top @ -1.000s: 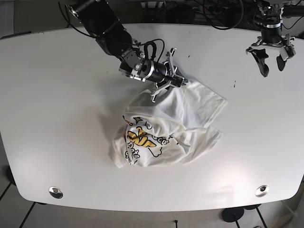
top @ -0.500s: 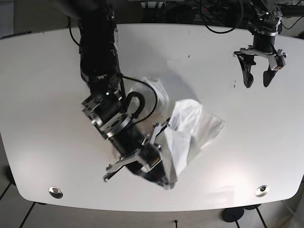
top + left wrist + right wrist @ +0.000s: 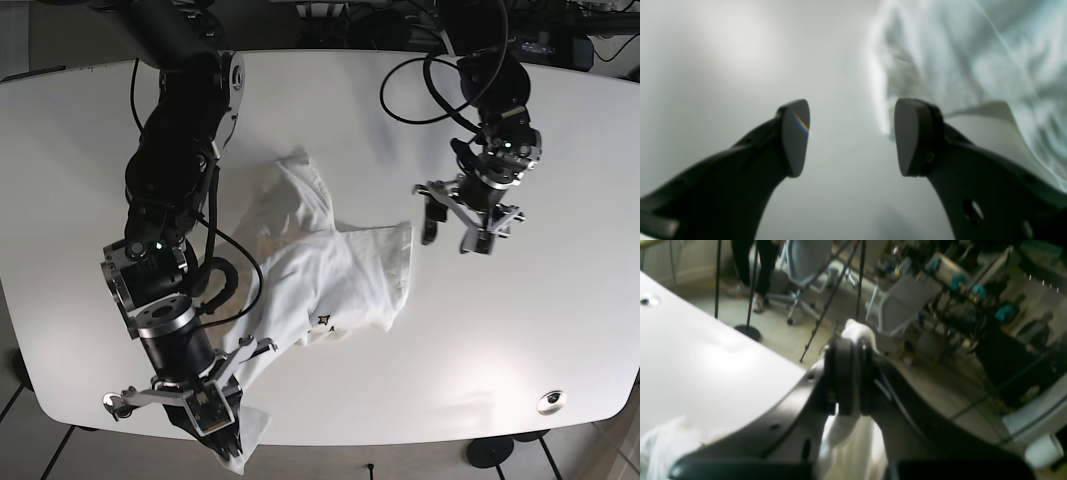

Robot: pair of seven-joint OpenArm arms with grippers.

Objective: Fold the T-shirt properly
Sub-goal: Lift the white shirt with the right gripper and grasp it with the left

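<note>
Since half a second ago, the left gripper (image 3: 452, 228) has come down from the table's 1 o'clock corner toward the middle and now hangs just beside the shirt's right edge, while the right gripper (image 3: 222, 428) has dragged its hold further, out to the 6 o'clock edge of the table (image 3: 560, 330).

From where I stand, the T-shirt (image 3: 340, 275) is stretched in a long diagonal band. One end bunches up near the table's centre at about 11 o'clock of the cloth, the wide middle lies flat on the table, and the tail runs down to 7 o'clock where the right gripper has it. A small dark bit of the print (image 3: 325, 322) shows at the lower hem of the flat part.

On the right wrist camera the 2 black fingers (image 3: 843, 373) are pressed tight together with white cloth (image 3: 853, 440) pinched between them; fabric pokes out above the tips and hangs below. Beyond the table edge that view shows blurred office chairs and stands.

On the left wrist camera the left gripper (image 3: 851, 136) has its 2 pads (image 3: 795, 136) spread wide with nothing between them, only bare table. The shirt's edge (image 3: 880, 86) lies just past the pad at 3 o'clock, blurred; whether it touches the pad I cannot tell.
</note>
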